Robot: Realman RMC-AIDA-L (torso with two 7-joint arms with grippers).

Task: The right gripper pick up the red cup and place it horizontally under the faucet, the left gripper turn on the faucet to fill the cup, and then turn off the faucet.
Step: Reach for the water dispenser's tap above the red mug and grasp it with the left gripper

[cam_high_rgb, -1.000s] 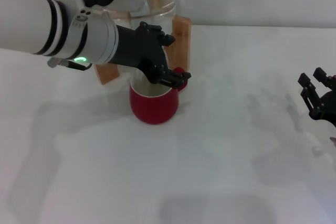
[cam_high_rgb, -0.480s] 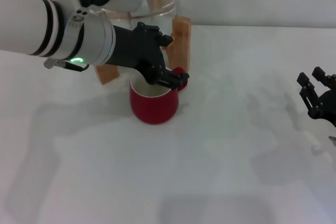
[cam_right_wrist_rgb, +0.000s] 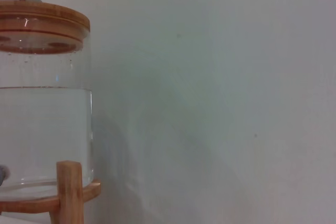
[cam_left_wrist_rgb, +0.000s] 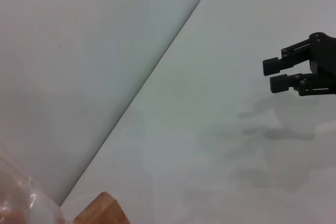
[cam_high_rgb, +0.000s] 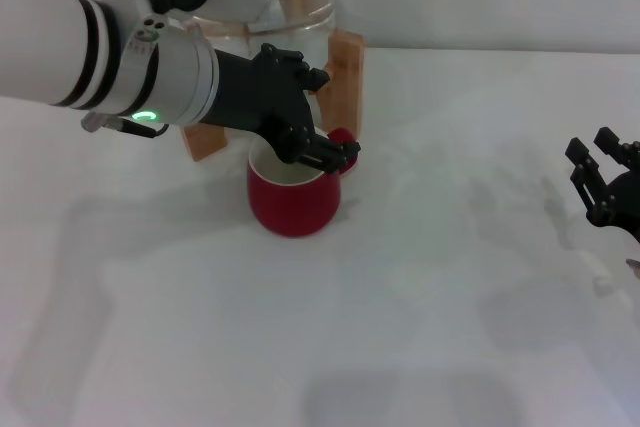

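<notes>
A clear water jug (cam_right_wrist_rgb: 44,129) with wooden lid (cam_right_wrist_rgb: 39,17) stands on a wooden stand (cam_high_rgb: 345,72), on a white table (cam_high_rgb: 400,297).

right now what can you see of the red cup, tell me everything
The red cup is a rounded, glossy dark red mug with a pale inside, standing upright on the white table before the wooden stand. Its small handle sticks out to the right. The left gripper hangs over its rim, hiding part of the opening.

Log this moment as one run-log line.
left gripper: over red cup, by jug stand | faucet: hidden | right gripper: open, idle at table's right edge
</notes>
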